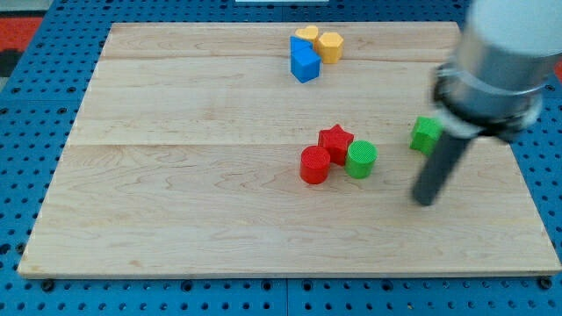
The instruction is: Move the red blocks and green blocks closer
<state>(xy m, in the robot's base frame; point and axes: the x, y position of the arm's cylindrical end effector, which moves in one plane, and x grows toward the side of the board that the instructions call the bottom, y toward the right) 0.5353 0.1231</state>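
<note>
The work surface is a pale wooden desk point(176, 219) laid on a blue perforated base. The arm enters from the view's upper right and ends in a straight dark rod; my tip point(424, 202) rests on the desk at the view's right, below the outlying green block. This end effector has no jaws, so there is no open or closed state to report and it holds nothing.

Location of the task items:
- A red plastic star-shaped block point(335, 140), a red plastic cylinder point(314, 165) and a green plastic cylinder point(361, 159) form a tight cluster near the desk centre, apparently touching one another.
- A second green plastic block point(426, 133), angular in outline and partly hidden behind the arm, lies apart from the cluster toward the view's right.

Two blue blocks point(305, 61) and two yellow blocks point(329, 46) point(306, 34) sit together at the view's top and play no part in the task.

Judged status: three of the four pieces are already grouped; the outlying green block remains to be closed in.

Recommended procedure: bring the tip round to the right-hand face of the outlying green block, then push leftward and slightly downward in the view, toward the green cylinder. Keep the line of push through the block's centre, since an off-centre contact will probably rotate it or let it slip past the tip. Stop at first contact with the cluster to avoid scattering the grouped pieces.
</note>
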